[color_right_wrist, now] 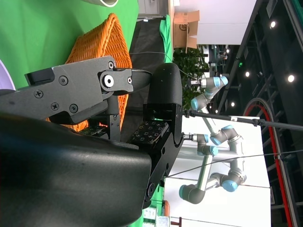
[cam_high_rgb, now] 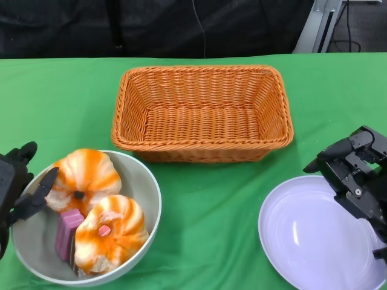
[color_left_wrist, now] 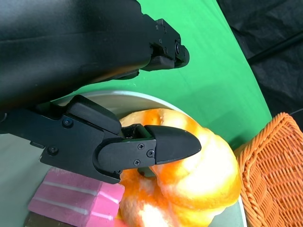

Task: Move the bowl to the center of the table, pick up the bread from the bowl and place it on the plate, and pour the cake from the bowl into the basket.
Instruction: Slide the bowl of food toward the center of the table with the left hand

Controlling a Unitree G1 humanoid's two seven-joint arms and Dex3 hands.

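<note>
A grey bowl (cam_high_rgb: 154,193) sits at the table's front left and holds two orange-and-white breads (cam_high_rgb: 87,172) (cam_high_rgb: 115,229) and a pink cake (cam_high_rgb: 68,232). My left hand (cam_high_rgb: 15,184) is at the bowl's left rim, one finger inside against the upper bread, another outside the wall, straddling the rim. The left wrist view shows that inner finger (color_left_wrist: 165,144) lying on the bread (color_left_wrist: 203,175), with the cake (color_left_wrist: 71,198) beside it. My right hand (cam_high_rgb: 357,175) hovers over the lavender plate (cam_high_rgb: 314,235) at the front right, fingers nearly closed and holding nothing.
An orange wicker basket (cam_high_rgb: 199,145) stands at the table's middle back, with nothing in it; the right wrist view shows it (color_right_wrist: 102,42) beyond the right hand (color_right_wrist: 94,142). Green cloth lies bare between bowl and plate.
</note>
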